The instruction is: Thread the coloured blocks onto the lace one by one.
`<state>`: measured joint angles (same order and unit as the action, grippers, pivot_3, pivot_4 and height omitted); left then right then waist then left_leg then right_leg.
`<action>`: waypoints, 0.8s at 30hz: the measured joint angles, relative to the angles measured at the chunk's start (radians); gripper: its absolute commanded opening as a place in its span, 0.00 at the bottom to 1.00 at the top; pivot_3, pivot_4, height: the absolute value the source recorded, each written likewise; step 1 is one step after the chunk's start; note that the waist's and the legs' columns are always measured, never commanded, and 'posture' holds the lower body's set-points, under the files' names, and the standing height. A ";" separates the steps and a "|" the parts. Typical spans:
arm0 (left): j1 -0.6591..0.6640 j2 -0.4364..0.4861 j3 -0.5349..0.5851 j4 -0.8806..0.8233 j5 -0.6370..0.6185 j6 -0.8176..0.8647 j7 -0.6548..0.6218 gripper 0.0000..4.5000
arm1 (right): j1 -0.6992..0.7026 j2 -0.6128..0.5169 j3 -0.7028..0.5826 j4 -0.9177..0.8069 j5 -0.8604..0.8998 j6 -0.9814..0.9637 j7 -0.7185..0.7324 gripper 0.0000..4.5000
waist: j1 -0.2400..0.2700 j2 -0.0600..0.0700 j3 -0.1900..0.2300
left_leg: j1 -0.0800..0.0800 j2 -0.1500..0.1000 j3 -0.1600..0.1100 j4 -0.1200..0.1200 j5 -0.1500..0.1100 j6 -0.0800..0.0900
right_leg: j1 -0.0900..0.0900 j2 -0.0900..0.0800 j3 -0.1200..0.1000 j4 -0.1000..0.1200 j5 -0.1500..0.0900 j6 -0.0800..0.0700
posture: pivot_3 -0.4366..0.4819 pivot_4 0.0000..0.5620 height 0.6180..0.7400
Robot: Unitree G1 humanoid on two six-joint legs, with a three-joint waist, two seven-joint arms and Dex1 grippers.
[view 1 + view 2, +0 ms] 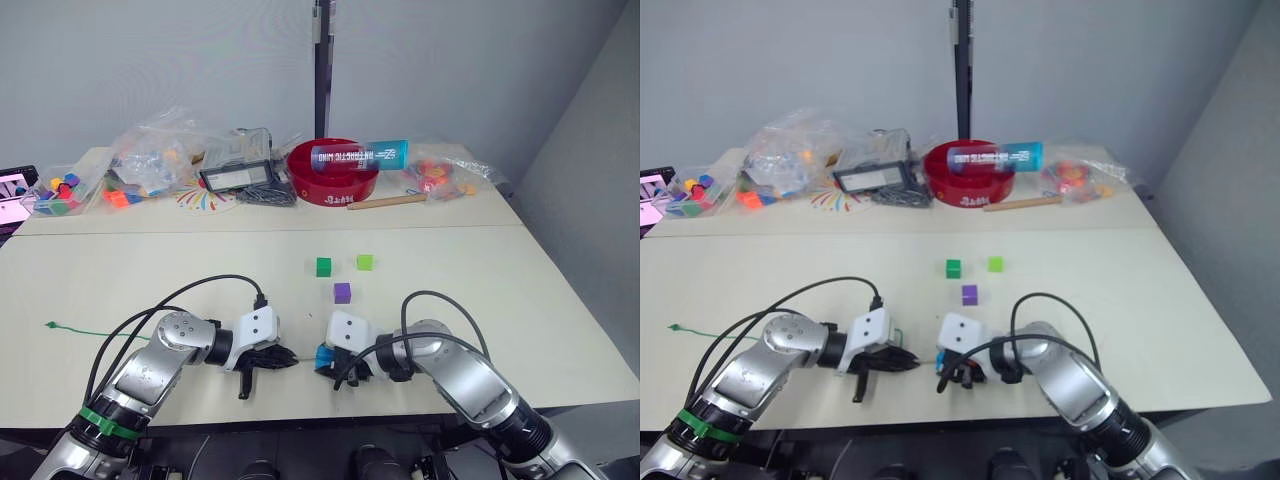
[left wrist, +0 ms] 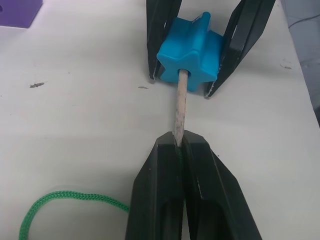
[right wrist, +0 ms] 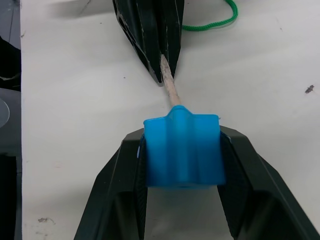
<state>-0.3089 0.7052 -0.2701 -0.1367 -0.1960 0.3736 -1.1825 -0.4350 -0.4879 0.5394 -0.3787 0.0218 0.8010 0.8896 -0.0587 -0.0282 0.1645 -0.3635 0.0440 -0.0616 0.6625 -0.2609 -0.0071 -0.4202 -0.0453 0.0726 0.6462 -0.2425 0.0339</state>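
My left gripper [image 2: 180, 143] is shut on the lace's pale stiff tip [image 2: 180, 102]. That tip is pushed into the hole of a blue block [image 2: 191, 47]. My right gripper [image 3: 183, 139] is shut on the blue block [image 3: 183, 150], holding it just above the table near the front edge. The two grippers face each other, close together. The green lace [image 1: 100, 333] trails left across the table to its knotted end [image 1: 48, 325]. Beyond the grippers lie a purple block [image 1: 342, 292], a dark green block [image 1: 323, 266] and a light green block [image 1: 365, 262].
At the back of the table stand a red bowl [image 1: 335, 180] with a blue tube [image 1: 360, 155] across it, a wooden stick [image 1: 385, 202], a black tray [image 1: 235, 177] and clear bags of toy pieces [image 1: 150, 160]. The table's front edge [image 1: 300, 410] is close below the grippers.
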 measured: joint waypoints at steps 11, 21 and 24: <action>-0.075 -0.096 -0.062 0.002 0.039 0.044 0.024 0.00 | -0.016 0.002 0.004 -0.005 0.000 0.013 -0.006 0.30 | 0.010 0.000 0.000 | -0.001 0.001 0.000 0.000 0.000 0.000 | -0.001 0.001 0.000 0.000 0.001 -0.001 | 0.48 0.27 0.92; -0.075 -0.101 -0.061 0.002 0.046 0.044 0.025 0.07 | -0.016 0.002 0.004 0.001 -0.001 0.011 -0.008 0.30 | 0.012 0.000 0.000 | -0.001 0.001 0.000 0.000 0.000 0.000 | -0.001 0.001 0.000 0.000 0.000 -0.001 | 0.48 0.27 0.92; -0.075 -0.104 -0.036 -0.002 0.036 0.048 0.035 0.29 | -0.014 0.003 0.004 0.002 -0.002 0.006 -0.010 0.30 | 0.011 0.000 0.000 | -0.001 0.001 0.000 0.000 0.000 0.000 | -0.001 0.001 0.000 0.000 0.000 0.000 | 0.48 0.27 0.92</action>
<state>-0.3837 0.6008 -0.3065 -0.1387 -0.1602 0.4215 -1.1477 -0.4487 -0.4847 0.5435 -0.3772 0.0200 0.8072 0.8792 -0.0473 -0.0278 0.1647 -0.3642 0.0448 -0.0616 0.6625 -0.2610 -0.0069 -0.4210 -0.0440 0.0728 0.6459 -0.2423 0.0334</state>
